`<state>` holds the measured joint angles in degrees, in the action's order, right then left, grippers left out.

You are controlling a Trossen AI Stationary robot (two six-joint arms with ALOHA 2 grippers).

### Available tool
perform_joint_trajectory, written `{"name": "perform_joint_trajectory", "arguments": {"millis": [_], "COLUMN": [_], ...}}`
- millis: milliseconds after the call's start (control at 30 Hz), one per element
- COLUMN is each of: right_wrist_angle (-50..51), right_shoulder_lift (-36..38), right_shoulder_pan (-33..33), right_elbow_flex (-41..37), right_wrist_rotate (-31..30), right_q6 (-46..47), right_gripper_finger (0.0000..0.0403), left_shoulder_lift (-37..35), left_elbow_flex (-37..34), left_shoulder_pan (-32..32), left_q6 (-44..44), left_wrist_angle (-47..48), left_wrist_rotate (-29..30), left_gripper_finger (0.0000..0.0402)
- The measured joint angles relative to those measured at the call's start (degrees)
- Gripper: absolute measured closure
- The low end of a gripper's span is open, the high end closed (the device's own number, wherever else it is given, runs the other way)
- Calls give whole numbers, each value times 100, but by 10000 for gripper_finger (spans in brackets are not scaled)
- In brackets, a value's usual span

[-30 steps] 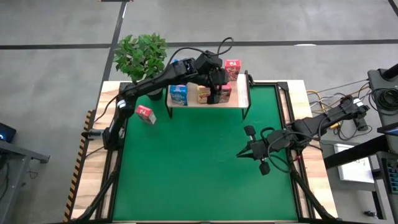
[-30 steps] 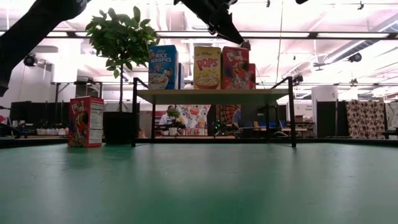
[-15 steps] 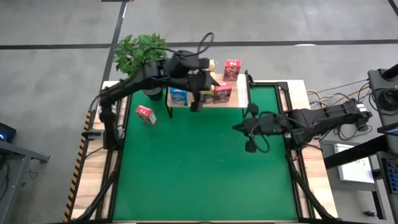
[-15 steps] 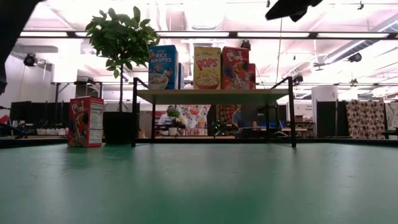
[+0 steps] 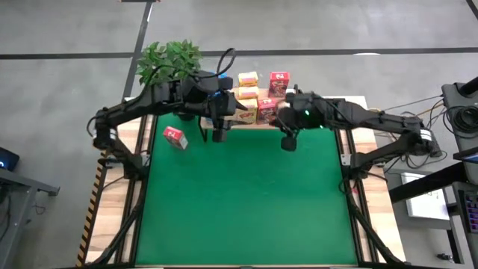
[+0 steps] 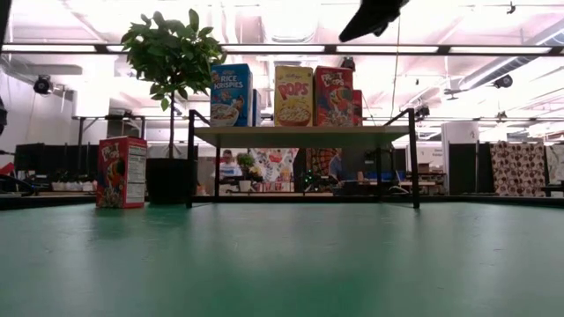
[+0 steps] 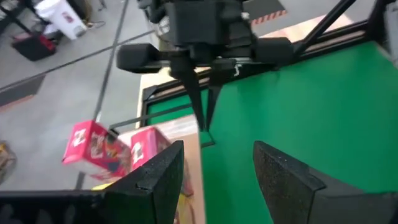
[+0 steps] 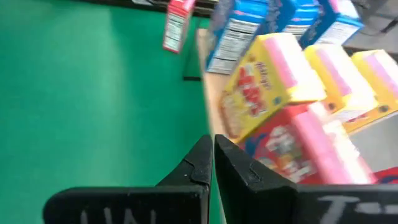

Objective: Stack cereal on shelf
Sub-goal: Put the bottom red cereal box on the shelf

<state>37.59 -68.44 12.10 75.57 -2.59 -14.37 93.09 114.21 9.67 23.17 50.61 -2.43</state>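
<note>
The shelf (image 6: pixel 300 136) stands at the far side of the green mat. On it a blue cereal box (image 6: pixel 231 94), a yellow one (image 6: pixel 293 95) and a red one (image 6: pixel 333 95) stand upright side by side, with more boxes behind them (image 5: pixel 248 78). A lone red box (image 5: pixel 175 137) stands on the mat left of the shelf. My left gripper (image 5: pixel 218 134) hovers open and empty in front of the shelf's left part. My right gripper (image 5: pixel 287 142) hovers shut and empty in front of the shelf's right part, facing the yellow (image 8: pixel 261 87) and red (image 8: pixel 298 149) boxes.
A potted plant (image 5: pixel 168 63) stands at the table's far left corner, beside the shelf. The green mat (image 5: pixel 246 202) stretches from the shelf to the near edge. Black frame rails run along both sides of the table. Cables and equipment lie off the right edge.
My left gripper has drawn back from the boxes on the shelf, rising and moving toward the table's near left; it stays open. My right gripper has swung from over the mat's right part toward the shelf, rising and tipping down, and stays shut. The boxes have kept still.
</note>
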Motion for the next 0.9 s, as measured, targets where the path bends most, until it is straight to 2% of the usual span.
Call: {"name": "perform_joint_trajectory", "arguments": {"millis": [300,433,667,900], "right_wrist_angle": [603,1118,1792,2069], "right_shoulder_lift": [-882,-1138,-1440,-1694], "right_shoulder_pan": [574,750,1144,1575], "right_elbow_flex": [1273,1780,2436,2622], "right_wrist_rotate": [12,26,451,1040], "right_q6": [-621,-625,-741,-1117], "right_gripper_finger": [394,377,280,176], "left_shoulder_lift": [-1485,-2037,-2746,-3219], "left_elbow_flex": [-2404,-3241,-4494,-5134], "left_shoulder_pan": [0,4,7,14], "left_q6": [28,29,17,12], "left_wrist_angle": [-1981,-2695,-3761,-4346], "left_wrist_rotate": [200,203,208,680], "left_gripper_finger": [226,226,226,226]}}
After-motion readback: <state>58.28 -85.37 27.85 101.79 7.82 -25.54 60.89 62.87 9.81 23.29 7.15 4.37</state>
